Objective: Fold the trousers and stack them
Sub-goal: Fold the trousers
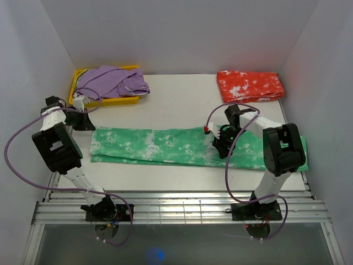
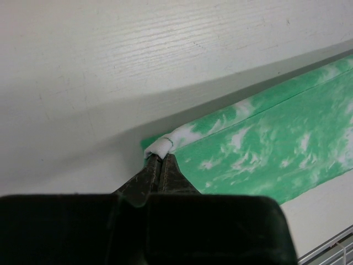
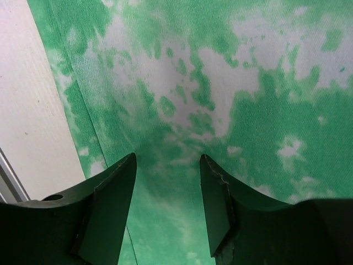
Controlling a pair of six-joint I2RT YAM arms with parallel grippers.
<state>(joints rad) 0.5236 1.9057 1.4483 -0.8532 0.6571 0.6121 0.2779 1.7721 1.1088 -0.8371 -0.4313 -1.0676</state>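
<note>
- Green trousers (image 1: 165, 146) – tie-dye, white blotches. They lie flat as one long band across the table (image 1: 176, 105), running from 9 o'clock to 3 o'clock in the top view. A fold line runs along the band's length.
- Left gripper (image 2: 160, 160) – at the 9 o'clock end of the band. The fingers are pressed together on the far corner of the green trousers, and a small roll of cloth bunches at the tips. The rest of the band lies flat on the table.
- Right gripper (image 3: 168, 160) – over the band toward 3 o'clock, fingers spread apart and nothing between them. The wrist view shows green cloth filling the gap. Whether the tips touch the cloth cannot be told.
- Red-orange trousers (image 1: 251, 85) – folded into a flat packet at 1 o'clock, in the far right corner, well apart from both grippers.
- Purple garment (image 1: 113, 81) – heaped loosely in the yellow tray (image 1: 118, 101) at 11 o'clock, with one edge spilling over the tray's right side.
</note>
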